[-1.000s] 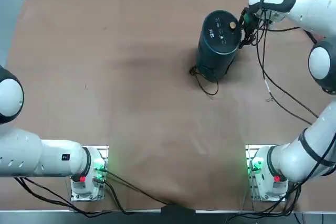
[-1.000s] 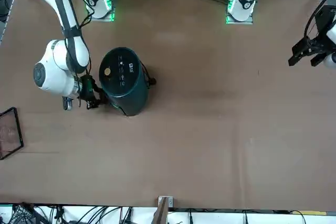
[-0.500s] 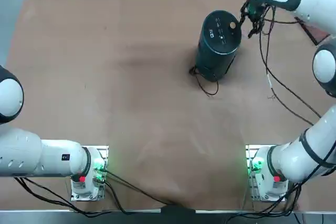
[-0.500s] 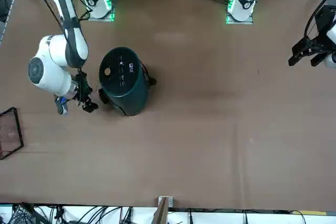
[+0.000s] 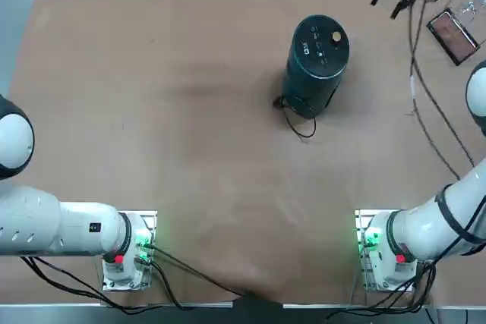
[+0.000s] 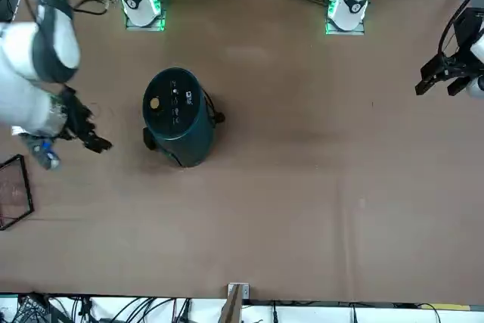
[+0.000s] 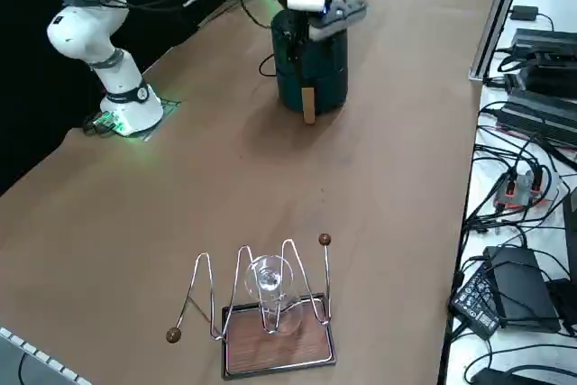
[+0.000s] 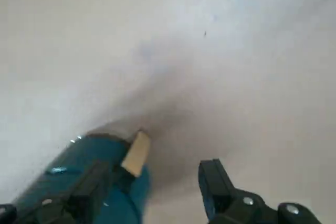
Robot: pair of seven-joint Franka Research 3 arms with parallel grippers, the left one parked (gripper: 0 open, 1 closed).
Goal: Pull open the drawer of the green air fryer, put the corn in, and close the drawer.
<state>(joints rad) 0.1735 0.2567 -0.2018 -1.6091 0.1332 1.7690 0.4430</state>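
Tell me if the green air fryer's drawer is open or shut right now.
Shut, it seems: in the right side view, the drawer's handle sits close against the green air fryer, nothing pulled out.

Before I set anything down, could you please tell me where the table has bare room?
Bare table lies between the air fryer and the left arm's base. It is crowded at the right gripper, fingers open, near the framed tray and wire rack.

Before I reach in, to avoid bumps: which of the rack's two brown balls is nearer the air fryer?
The brown ball farther from the robot's bases; its twin sits on the base side. The open right gripper hovers right of the fryer.
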